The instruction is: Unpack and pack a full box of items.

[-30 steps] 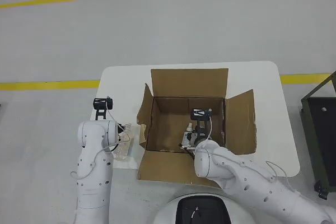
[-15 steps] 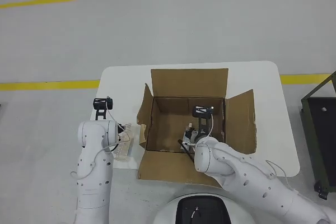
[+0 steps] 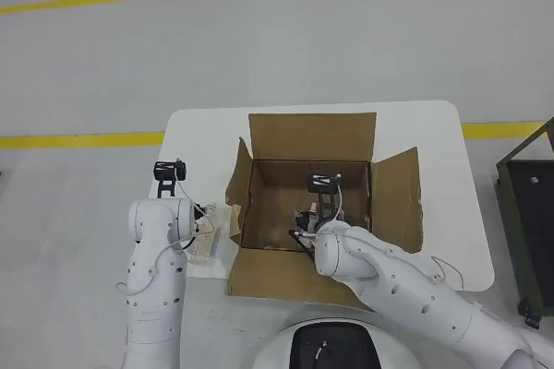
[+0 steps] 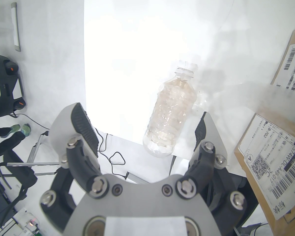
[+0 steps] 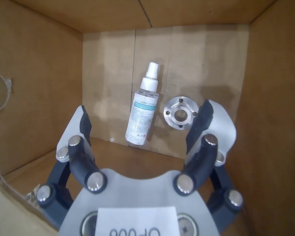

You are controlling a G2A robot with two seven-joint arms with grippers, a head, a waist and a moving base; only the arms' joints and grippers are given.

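Right gripper (image 5: 145, 112), jaws spread, inside box (image 5: 39, 62) over spray bottle (image 5: 142, 114) and metal flange (image 5: 179, 116) (both yet to unpack). Left gripper (image 4: 141, 115), spread, above water bottle (image 4: 170, 119) on table (image 4: 137, 37): unpacking seemingly part done.

I have the box (image 3: 311, 136) standing open in the middle of the table, brown cardboard with all four flaps folded outward. Two items lie on its floor, close to the near wall. The spray bottle (image 5: 143, 110) is clear, with a white pump top and a white and teal label. It lies flat on its side with its nozzle toward the far wall. Just beside its lower half is the flange (image 5: 179, 115), a round silver metal disc lying flat, with a centre bore and four bolt holes. Outside, a clear, crinkled water bottle (image 4: 169, 119) lies on its side near the box's left flap, its base at the table's near edge.
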